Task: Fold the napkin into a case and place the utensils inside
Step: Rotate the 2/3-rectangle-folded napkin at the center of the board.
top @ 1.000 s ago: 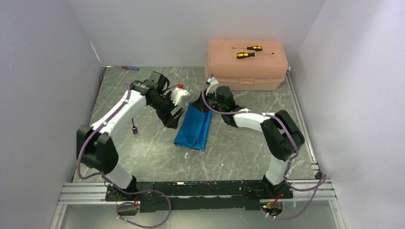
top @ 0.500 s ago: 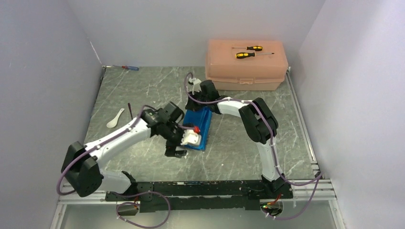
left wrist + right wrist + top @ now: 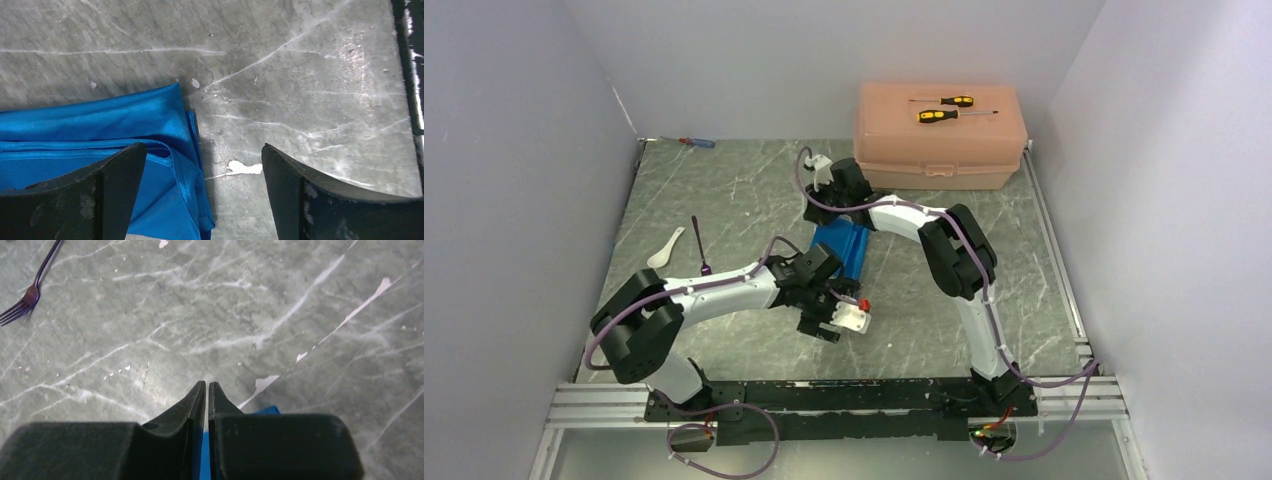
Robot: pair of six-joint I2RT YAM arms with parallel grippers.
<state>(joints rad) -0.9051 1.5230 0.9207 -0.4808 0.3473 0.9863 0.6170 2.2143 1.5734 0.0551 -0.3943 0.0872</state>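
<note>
The blue napkin [image 3: 844,250] lies folded into a slim strip on the grey table, and its near end is hidden under my left arm. My left gripper [image 3: 822,312] hangs low over that near end. In the left wrist view it [image 3: 204,150] is open, with one finger over the napkin's [image 3: 100,125] corner and the other over bare table. My right gripper [image 3: 821,205] is shut at the napkin's far end. In the right wrist view its tips [image 3: 206,384] are closed, with blue cloth [image 3: 267,410] below them. The purple fork [image 3: 699,245] [image 3: 25,295] and the white spoon [image 3: 664,248] lie at the left.
A peach plastic box [image 3: 939,150] stands at the back right with two yellow-and-black screwdrivers [image 3: 944,108] on its lid. A small blue-and-red screwdriver [image 3: 696,142] lies at the back left corner. A black rail [image 3: 412,75] runs along the table's near edge.
My left arm swung from the napkin's far left side down to its near end and opened there. My right gripper slid left along the far end. The spoon came into view.
</note>
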